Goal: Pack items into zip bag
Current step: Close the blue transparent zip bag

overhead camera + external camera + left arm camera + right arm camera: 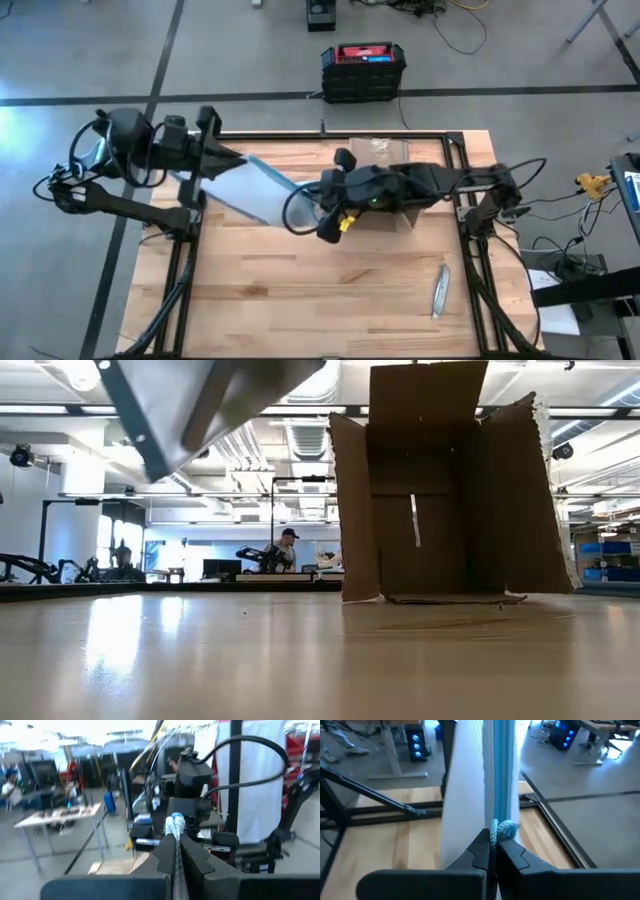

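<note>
The zip bag (250,185), clear with a blue strip (275,175), hangs in the air between my two grippers, well above the table. My left gripper (238,158) is shut on one end of the strip and my right gripper (318,192) on the other. The low view shows the bag (210,395) high at the upper left, clear of the tabletop. In the right wrist view the bag (467,780) stretches away from the fingers. No items show in the bag. My left gripper pinches the blue strip's end (175,824) between its two shut fingers, and the bag shows edge-on there. The fingers reach in roughly level from the table's left side. The bag is lifted clear. My right gripper pinches the other end of the blue strip (501,827), bunched at the fingertips, between its two shut fingers. It comes from the table's right side, slanting a little downward. The strip (500,770) runs straight away from it, and the bag hangs clear of the table.
An open brown cardboard box (450,490) lies on its side at the far right of the table, partly under my right arm (405,218). A slim grey tool (440,290) lies near the front right. The bare wooden tabletop (290,290) spreads toward the near edge.
</note>
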Action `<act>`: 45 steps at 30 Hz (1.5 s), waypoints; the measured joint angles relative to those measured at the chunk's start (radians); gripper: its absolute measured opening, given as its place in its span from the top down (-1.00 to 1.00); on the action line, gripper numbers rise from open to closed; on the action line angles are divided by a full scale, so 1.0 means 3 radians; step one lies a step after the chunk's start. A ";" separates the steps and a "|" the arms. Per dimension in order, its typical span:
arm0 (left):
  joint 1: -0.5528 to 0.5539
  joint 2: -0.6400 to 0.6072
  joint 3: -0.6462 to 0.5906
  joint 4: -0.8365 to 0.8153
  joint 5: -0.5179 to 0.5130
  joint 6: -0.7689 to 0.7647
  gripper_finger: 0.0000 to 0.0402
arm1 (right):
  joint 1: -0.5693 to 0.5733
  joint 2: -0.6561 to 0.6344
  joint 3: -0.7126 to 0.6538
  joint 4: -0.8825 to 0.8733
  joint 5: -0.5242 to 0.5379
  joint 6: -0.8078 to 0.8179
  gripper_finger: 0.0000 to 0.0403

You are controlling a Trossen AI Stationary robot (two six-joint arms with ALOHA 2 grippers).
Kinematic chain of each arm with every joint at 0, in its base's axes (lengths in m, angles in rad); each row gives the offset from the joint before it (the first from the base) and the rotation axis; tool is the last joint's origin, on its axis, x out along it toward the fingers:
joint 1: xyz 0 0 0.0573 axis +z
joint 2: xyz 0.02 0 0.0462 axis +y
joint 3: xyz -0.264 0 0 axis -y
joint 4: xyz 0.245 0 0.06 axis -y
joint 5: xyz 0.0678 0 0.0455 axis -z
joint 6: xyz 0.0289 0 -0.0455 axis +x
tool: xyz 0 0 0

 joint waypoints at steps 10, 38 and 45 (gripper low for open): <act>0.0000 -0.0153 -0.0007 0.0126 0.0017 0.0005 1.00 | 0.0185 0.0014 -0.0084 -0.1087 0.0068 0.0785 1.00; 0.0000 -0.0276 -0.0005 0.0152 -0.0080 -0.0042 1.00 | 0.0226 -0.0009 0.0453 -0.1060 0.0366 0.0320 0.34; 0.0000 -0.0277 -0.0005 0.0165 -0.0044 -0.0093 1.00 | 0.0135 0.0074 0.0401 -0.1015 0.0265 0.0321 0.80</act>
